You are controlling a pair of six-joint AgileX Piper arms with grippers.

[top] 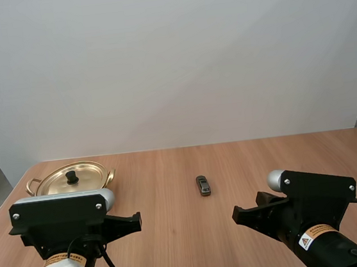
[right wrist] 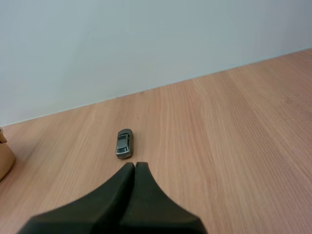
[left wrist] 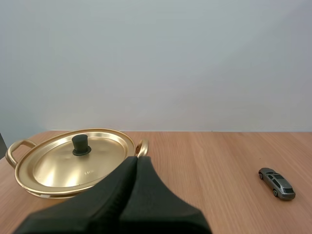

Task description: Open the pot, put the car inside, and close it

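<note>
High view: wooden table (top: 179,249), gold pot (top: 34,184) at far left with its lid (top: 87,177) seated on it, black knob on top. Toy car (top: 203,185), grey, sits on bare wood near the middle of the table, well apart from the pot and to its right, lengthwise near-to-far. Left arm (top: 59,215) is at the near left, just on the near side of the pot; right arm (top: 318,198) is at the near right, the car beyond it and to its left. Neither arm touches anything. Left wrist view: left gripper (left wrist: 137,160) has its fingers pressed together into one dark wedge, nothing between them. Tips sit above the wood, just on the near side of the pot's right handle, no contact that I can see. The lid is flat on the rim, both pot handles visible. The car is far off to the right of the tips, on its wheels. Right wrist view: right gripper (right wrist: 134,165) is also pressed together, nothing held. The car lies just past the tips and slightly left, apart from them. A sliver of the pot shows far to the left.
</note>
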